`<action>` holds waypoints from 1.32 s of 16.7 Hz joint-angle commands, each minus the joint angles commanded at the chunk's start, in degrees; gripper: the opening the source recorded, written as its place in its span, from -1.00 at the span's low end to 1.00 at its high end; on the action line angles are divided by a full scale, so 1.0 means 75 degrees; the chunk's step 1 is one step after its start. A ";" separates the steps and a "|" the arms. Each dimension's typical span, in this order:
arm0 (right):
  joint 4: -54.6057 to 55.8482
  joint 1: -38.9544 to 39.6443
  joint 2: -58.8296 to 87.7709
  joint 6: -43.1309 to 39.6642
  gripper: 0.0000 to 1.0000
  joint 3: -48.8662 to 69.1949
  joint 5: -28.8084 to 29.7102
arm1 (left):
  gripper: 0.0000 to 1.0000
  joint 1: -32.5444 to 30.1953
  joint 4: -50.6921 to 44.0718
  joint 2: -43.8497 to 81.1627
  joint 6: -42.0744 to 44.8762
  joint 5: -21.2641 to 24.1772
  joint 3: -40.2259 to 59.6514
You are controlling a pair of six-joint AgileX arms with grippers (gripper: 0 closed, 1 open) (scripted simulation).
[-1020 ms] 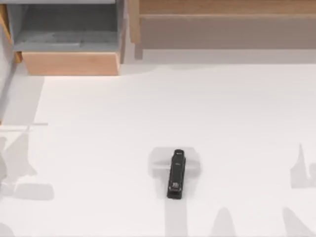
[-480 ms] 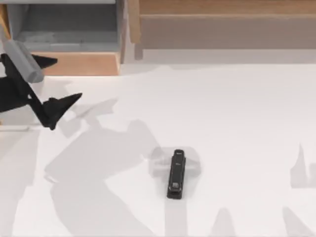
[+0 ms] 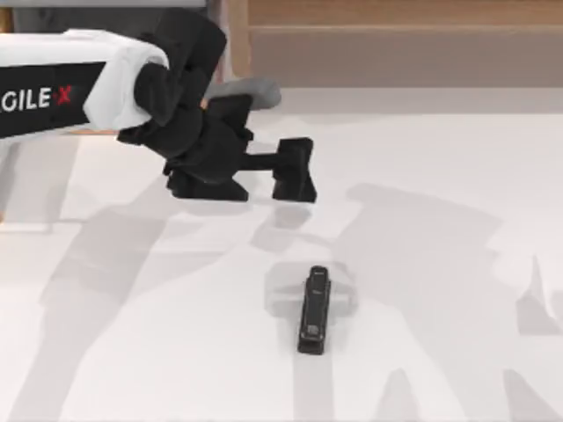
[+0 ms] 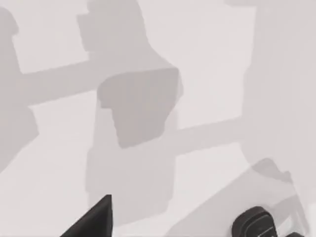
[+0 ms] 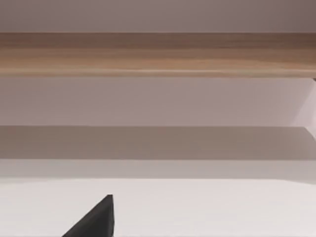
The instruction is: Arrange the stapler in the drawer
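The small black stapler (image 3: 314, 308) lies flat on the white table, a little right of centre and toward the front edge. My left gripper (image 3: 255, 180) hangs open above the table, behind the stapler and slightly to its left. In the left wrist view one fingertip (image 4: 101, 217) shows, and the stapler's end (image 4: 254, 224) sits at the edge of the picture. My left arm crosses over the drawer (image 3: 79, 19) at the back left and hides most of it. The right wrist view shows one fingertip (image 5: 101, 217) of my right gripper, held open above the table.
A long wooden unit (image 3: 396, 44) with a grey-brown face runs along the back right, and its face (image 5: 158, 143) is seen head-on in the right wrist view. Bare white table surrounds the stapler on all sides.
My left arm has swung in from the left edge toward the table's middle, now covering the drawer and bringing its gripper close to the stapler. The stapler has not moved.
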 joint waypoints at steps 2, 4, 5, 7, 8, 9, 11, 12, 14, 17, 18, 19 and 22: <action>0.0000 0.0000 0.0000 0.0000 1.00 0.0000 0.0000 | 1.00 -0.0884 -0.1544 0.0340 -0.1297 -0.0994 0.0985; 0.0000 0.0000 0.0000 0.0000 1.00 0.0000 0.0000 | 1.00 -0.1654 -0.2854 0.0645 -0.2384 -0.1923 0.1797; 0.0000 0.0000 0.0000 0.0000 1.00 0.0000 0.0000 | 1.00 -0.1987 -0.3402 0.0775 -0.2836 -0.2341 0.2121; 0.0000 0.0000 0.0000 0.0000 1.00 0.0000 0.0000 | 1.00 -0.2519 -0.4245 0.0980 -0.3522 -0.3030 0.2588; 0.0000 0.0000 0.0000 0.0000 1.00 0.0000 0.0000 | 1.00 -0.2714 -0.4543 0.1052 -0.3759 -0.3285 0.2745; 0.0000 0.0000 0.0000 0.0000 1.00 0.0000 0.0000 | 1.00 -0.2861 -0.4760 0.1106 -0.3929 -0.3476 0.2857; 0.0000 0.0000 0.0000 0.0000 1.00 0.0000 0.0000 | 1.00 -0.2996 -0.4958 0.1155 -0.4078 -0.3651 0.2954; 0.0000 0.0000 0.0000 0.0000 1.00 0.0000 0.0000 | 1.00 -0.2996 -0.4958 0.1155 -0.4078 -0.3651 0.2954; 0.0000 0.0000 0.0000 0.0000 1.00 0.0000 0.0000 | 1.00 -0.2996 -0.4958 0.1155 -0.4078 -0.3651 0.2954; 0.0000 0.0000 0.0000 0.0000 1.00 0.0000 0.0000 | 1.00 -0.2973 -0.4811 0.1180 -0.4060 -0.3646 0.2816; 0.0000 0.0000 0.0000 0.0000 1.00 0.0000 0.0000 | 1.00 -0.2976 -0.4635 0.1241 -0.4056 -0.3650 0.2682; 0.0000 0.0000 0.0000 0.0000 1.00 0.0000 0.0000 | 1.00 -0.2978 -0.4384 0.1319 -0.4055 -0.3651 0.2519; 0.0000 0.0000 0.0000 0.0000 1.00 0.0000 0.0000 | 1.00 -0.2980 -0.3464 0.1585 -0.4055 -0.3647 0.1960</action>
